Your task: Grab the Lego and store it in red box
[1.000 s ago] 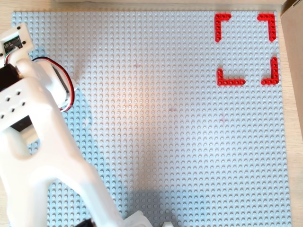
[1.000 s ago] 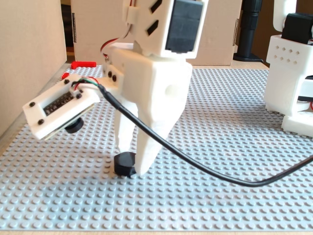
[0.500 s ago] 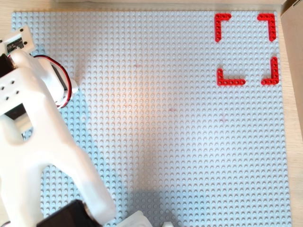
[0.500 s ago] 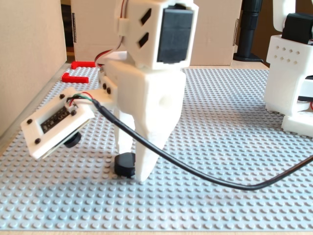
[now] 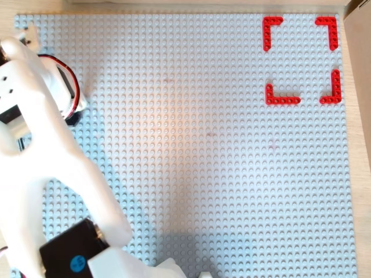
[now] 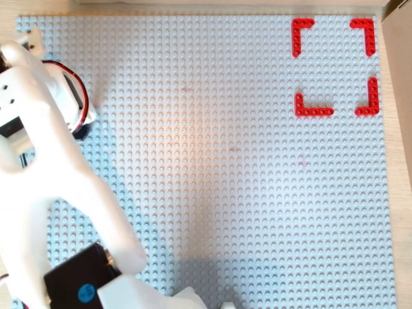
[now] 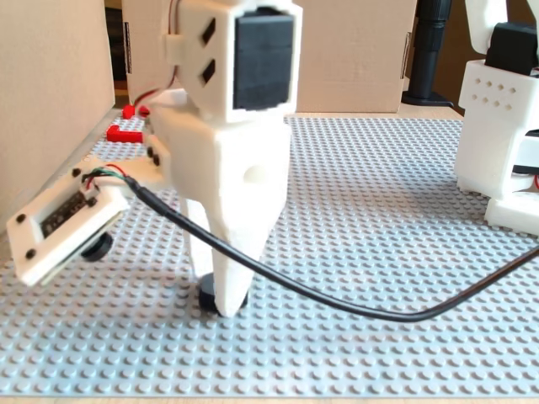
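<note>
- Seen low from the fixed view: gripper point(image 7: 221, 296) pointed straight down onto the grey studded baseplate point(image 7: 379, 252), two white fingers point(image 7: 234, 278) planted on either side of the small black Lego point(image 7: 210, 295)
- Lego resting on the baseplate near its front edge, only a dark sliver of it peeking out between and behind the fingertips; jaws close around it, but cannot tell whether pressed tight or merely alongside
- Hanging off the gripper's left side in the fixed view: tilted white camera housing point(image 7: 59, 220) with a dark lens, fed by a black cable point(image 7: 337, 301) sagging across the studs to the right edge
- At right in the fixed view: white arm base point(image 7: 501, 126) standing on the plate, cardboard boxes point(image 7: 50, 93) behind and to the left
- Far back left in the fixed view: only scraps of the red box point(image 7: 126, 133), half hidden behind the arm
- From both overhead views, the opposite trade: red box point(image 5: 301, 60) point(image 6: 335, 67) laid out in full, four red L-shaped corners with gaps between, at the top right of the baseplate point(image 5: 203, 145) point(image 6: 225, 161), nothing inside the outline
- Also from above: white arm point(image 5: 40, 174) point(image 6: 45, 193) filling the left and lower-left corner, black servo with a blue dot on top, fingertips and Lego both out of sight beneath it
- Lego and red box well apart, on opposite sides of the plate
</note>
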You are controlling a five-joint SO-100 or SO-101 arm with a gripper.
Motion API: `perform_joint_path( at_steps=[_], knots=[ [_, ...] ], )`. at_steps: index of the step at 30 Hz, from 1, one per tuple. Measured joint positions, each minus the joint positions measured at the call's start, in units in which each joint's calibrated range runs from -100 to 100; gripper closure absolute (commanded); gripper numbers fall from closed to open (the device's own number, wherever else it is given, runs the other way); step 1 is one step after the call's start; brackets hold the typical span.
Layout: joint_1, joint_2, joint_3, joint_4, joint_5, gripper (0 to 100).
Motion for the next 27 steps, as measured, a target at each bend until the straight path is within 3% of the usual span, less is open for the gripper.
perform_joint_path(
  at_steps=[9, 27],
  knots=[
    [0.7, -0.9, -1.4, 2.7, 0.0, 92],
    [3.7, -21.8, -16.0, 22.4, 1.2, 92]
  ],
)
